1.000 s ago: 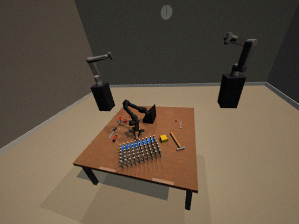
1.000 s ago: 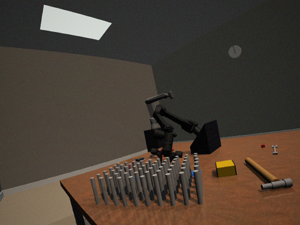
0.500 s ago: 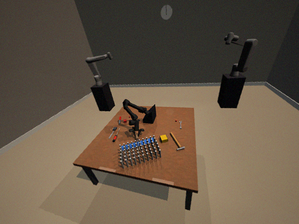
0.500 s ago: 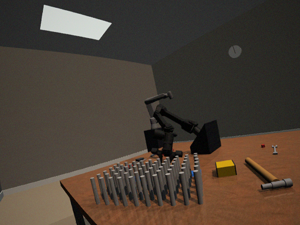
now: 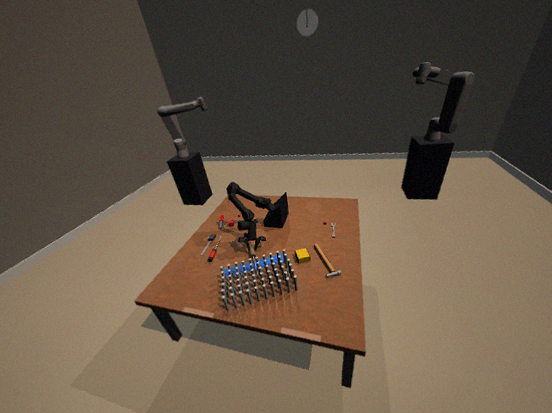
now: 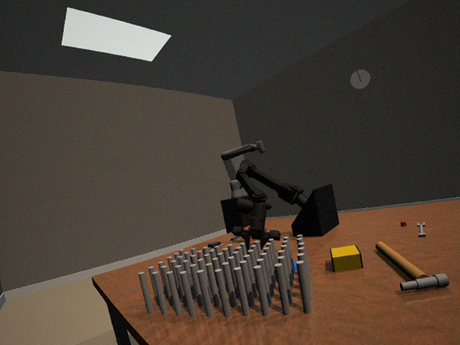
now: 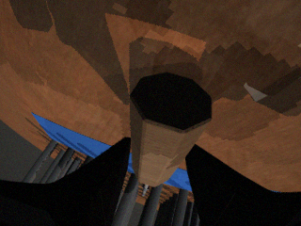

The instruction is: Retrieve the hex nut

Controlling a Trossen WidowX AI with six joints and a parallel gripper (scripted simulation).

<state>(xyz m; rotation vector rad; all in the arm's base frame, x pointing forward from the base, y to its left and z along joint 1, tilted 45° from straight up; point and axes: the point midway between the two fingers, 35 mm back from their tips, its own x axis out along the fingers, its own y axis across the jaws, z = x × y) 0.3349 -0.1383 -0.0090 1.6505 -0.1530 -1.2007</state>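
My gripper [image 5: 251, 244] [image 6: 255, 241] [image 7: 158, 146] is shut on the tan faceted handle [image 5: 251, 251] [image 7: 162, 137] of a tool, at the strip side of the spacer field. The handle's dark end faces the wrist camera. A small light metallic bit shows beyond the handle among the spacers in the wrist view; the tool's working end cannot be made out. The grey metal spacers [image 5: 225, 303] [image 6: 304, 288] [image 7: 41, 160] stand upright in rows. The blue taped strip [image 7: 71, 137] lies along the field's arm side. The hex nut cannot be made out.
A yellow block [image 5: 302, 256] [image 6: 345, 258] and a hammer [image 5: 324, 258] [image 6: 399, 259] lie beside the field. A small wrench [image 5: 333, 229] [image 6: 421, 229] lies farther back. A red-handled screwdriver [image 5: 212, 254] and a dark-handled tool [image 5: 211, 237] lie on the other side.
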